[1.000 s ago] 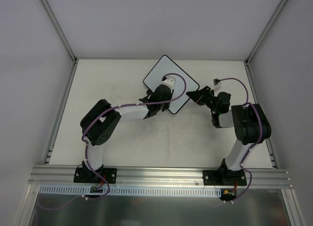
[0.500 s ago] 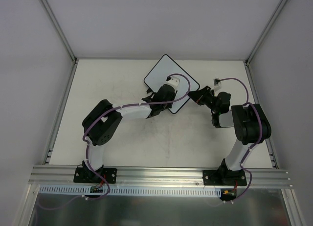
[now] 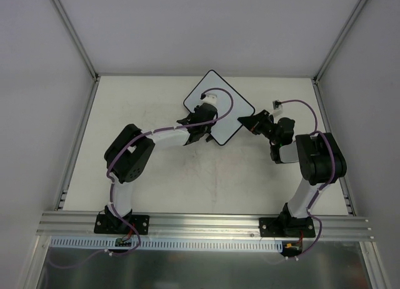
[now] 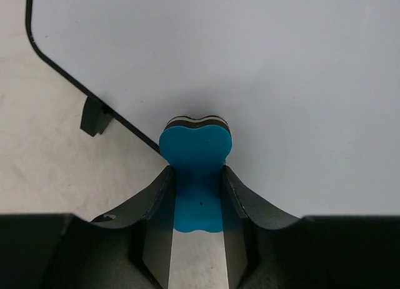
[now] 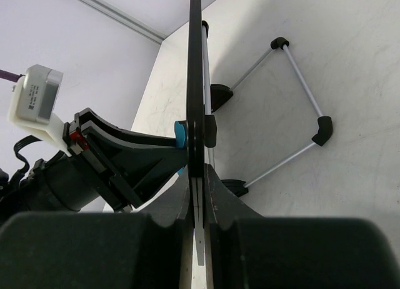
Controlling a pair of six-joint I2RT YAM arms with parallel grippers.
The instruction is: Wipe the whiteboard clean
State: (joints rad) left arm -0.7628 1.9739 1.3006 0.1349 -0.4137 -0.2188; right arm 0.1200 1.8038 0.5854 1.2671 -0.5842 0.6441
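1. Left gripper (image 4: 197, 176) is clamped on a blue eraser (image 4: 195, 142), whose tip touches the whiteboard (image 4: 250, 64)
2. Right gripper (image 5: 199, 182) is closed, pinching the whiteboard's right corner
3. The whiteboard sits far-centre on the table (image 3: 156, 182), turned diamond-wise

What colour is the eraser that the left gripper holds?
The eraser is bright blue; the left wrist view shows it best.

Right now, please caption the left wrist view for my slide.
Left claw holds a blue eraser against the blank whiteboard.
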